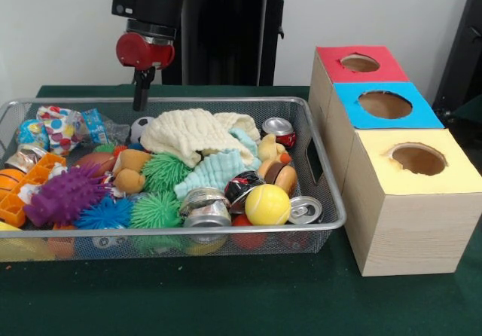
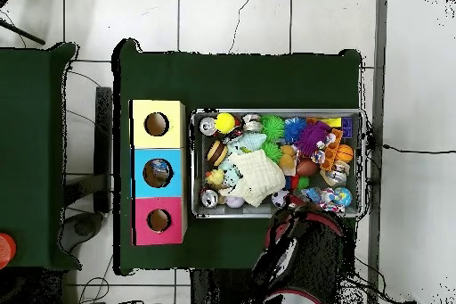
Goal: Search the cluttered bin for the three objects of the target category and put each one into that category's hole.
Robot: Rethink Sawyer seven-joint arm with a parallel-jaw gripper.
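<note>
Hovering gripper (image 1: 141,104) over bin (image 1: 324,200) far rim, fingers together, empty; blue hole (image 2: 158,173) holds something, sorting unfinished.

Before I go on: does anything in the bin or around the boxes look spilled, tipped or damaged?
Nothing has spilled; everything sits inside the wire bin, and the three boxes stand in a row. Two small oddities: at least one can looks crushed, and in the overhead view something already lies inside the blue box's hole.
</note>
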